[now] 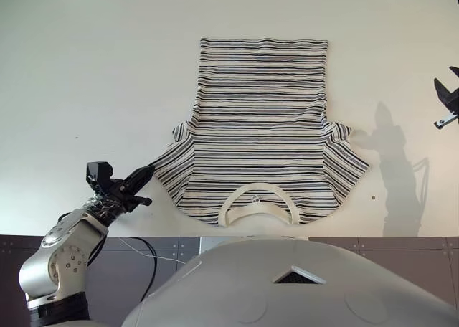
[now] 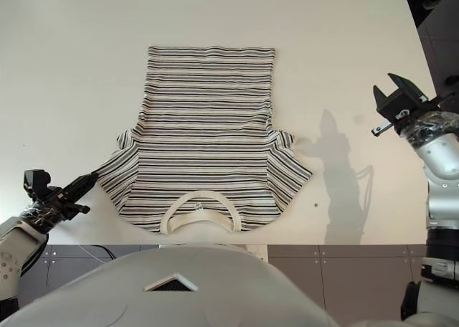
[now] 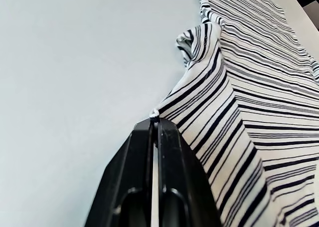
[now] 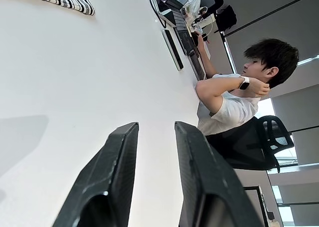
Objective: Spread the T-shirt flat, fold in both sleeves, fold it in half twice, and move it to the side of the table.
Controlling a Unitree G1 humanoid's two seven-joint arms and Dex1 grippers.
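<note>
T-shirt point(image 1: 258, 119) is laid flat mid-table point(image 1: 86, 76), striped, collar point(image 1: 258, 201) toward the near edge and hem toward the far side, both sleeves splayed outward. Left gripper point(image 1: 143, 175) is held low at the near-left, fingers pressed together on the outer hem corner of the left sleeve point(image 1: 172, 166). From the left wrist, the sleeve cloth point(image 3: 209, 87) is seen drawn to a point at the closed tips point(image 3: 155, 125), with a small bunched fold farther along the sleeve edge. Right gripper point(image 2: 387, 87) is held above the table's right side, well apart from the right sleeve point(image 1: 344, 162), with bare table between. From the right wrist, its fingers point(image 4: 114, 172) are seen parted by a clear gap with nothing between them. A small dark speck point(image 2: 316, 205) is noted on the table near the right sleeve. A dark cable point(image 1: 153, 266) is seen below the near edge.
</note>
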